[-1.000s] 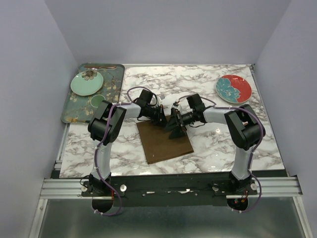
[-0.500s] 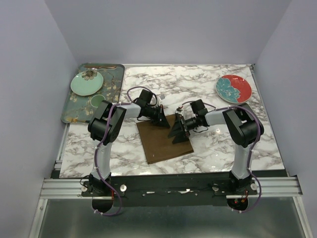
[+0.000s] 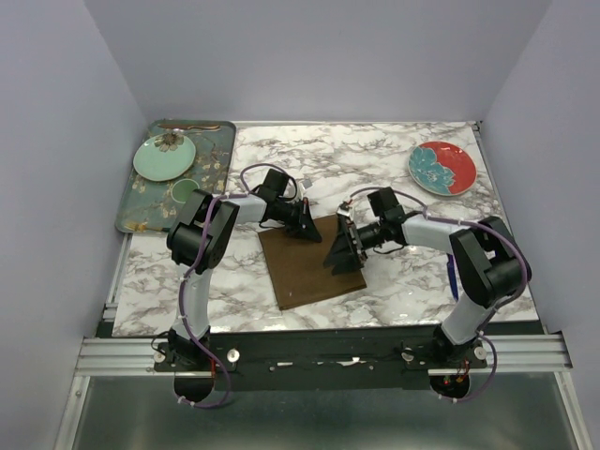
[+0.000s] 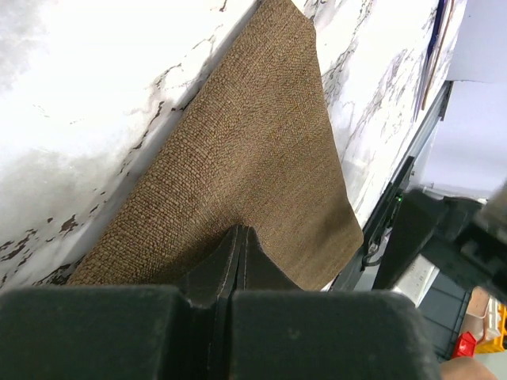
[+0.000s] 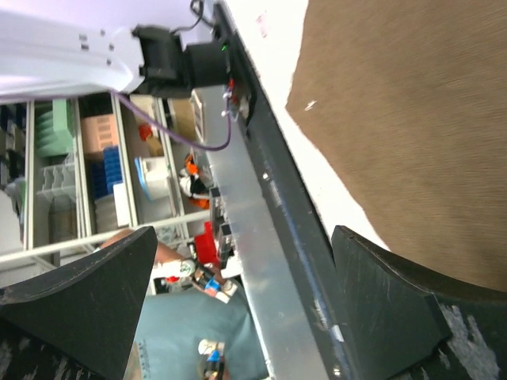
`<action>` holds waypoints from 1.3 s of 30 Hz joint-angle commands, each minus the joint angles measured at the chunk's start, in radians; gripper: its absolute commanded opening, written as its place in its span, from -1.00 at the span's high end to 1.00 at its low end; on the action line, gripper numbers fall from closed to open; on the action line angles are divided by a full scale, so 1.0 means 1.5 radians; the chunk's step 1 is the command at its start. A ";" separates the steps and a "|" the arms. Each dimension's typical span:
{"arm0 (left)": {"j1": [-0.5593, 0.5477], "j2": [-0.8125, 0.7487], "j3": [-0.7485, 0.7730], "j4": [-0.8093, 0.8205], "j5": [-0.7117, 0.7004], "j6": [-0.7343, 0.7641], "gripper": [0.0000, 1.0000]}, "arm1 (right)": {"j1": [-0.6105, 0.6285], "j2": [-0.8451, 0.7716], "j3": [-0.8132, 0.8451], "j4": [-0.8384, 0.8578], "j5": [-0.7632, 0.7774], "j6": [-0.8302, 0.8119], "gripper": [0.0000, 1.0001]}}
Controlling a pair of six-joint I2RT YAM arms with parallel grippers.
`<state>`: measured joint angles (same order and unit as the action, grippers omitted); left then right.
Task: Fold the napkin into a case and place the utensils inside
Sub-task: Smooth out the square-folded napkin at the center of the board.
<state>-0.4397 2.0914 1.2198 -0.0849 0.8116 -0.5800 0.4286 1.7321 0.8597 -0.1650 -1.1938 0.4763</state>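
The brown napkin [image 3: 309, 264] lies flat and unfolded on the marble table [image 3: 403, 281]. My left gripper [image 3: 305, 227] is shut, and its fingertips [image 4: 240, 231] rest on the cloth [image 4: 253, 150] at its far edge. No cloth shows between them. My right gripper [image 3: 342, 248] is open and hovers over the napkin's right edge. In the right wrist view its fingers [image 5: 412, 301] stand wide apart with nothing between, and the napkin [image 5: 412, 119] lies beyond them. The utensils, a blue stick [image 3: 453, 278] and a thin copper one [image 4: 441, 36], lie side by side at the right, beside the right arm.
A dark green floral tray [image 3: 141, 211] at the back left carries a mint plate [image 3: 164, 157], a small green dish [image 3: 185, 193] and a slim gold piece [image 3: 187, 126]. A red and teal plate [image 3: 442, 169] sits at the back right. A metal rail [image 3: 319, 352] runs along the near edge.
My open right gripper has slid from the napkin's far right corner down along its right edge, and the right arm's elbow has swung out to the right. The left gripper has stayed put.
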 commanded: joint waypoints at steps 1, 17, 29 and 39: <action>0.000 0.030 -0.008 -0.020 -0.068 0.024 1.00 | 0.031 -0.009 -0.041 0.040 -0.001 0.053 -1.00; 0.003 0.028 -0.007 -0.041 -0.068 0.043 1.00 | -0.001 0.138 -0.057 -0.019 0.003 -0.077 -1.00; 0.004 -0.081 -0.027 0.115 0.081 -0.025 0.80 | -0.008 -0.017 -0.002 -0.164 -0.015 -0.173 -0.98; -0.007 -0.083 -0.029 0.335 0.108 -0.247 0.38 | -0.011 -0.156 -0.024 -0.188 0.236 -0.222 0.45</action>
<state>-0.4393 1.9293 1.1973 0.1505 0.9325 -0.7177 0.4175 1.5379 0.8749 -0.4408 -1.0866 0.2005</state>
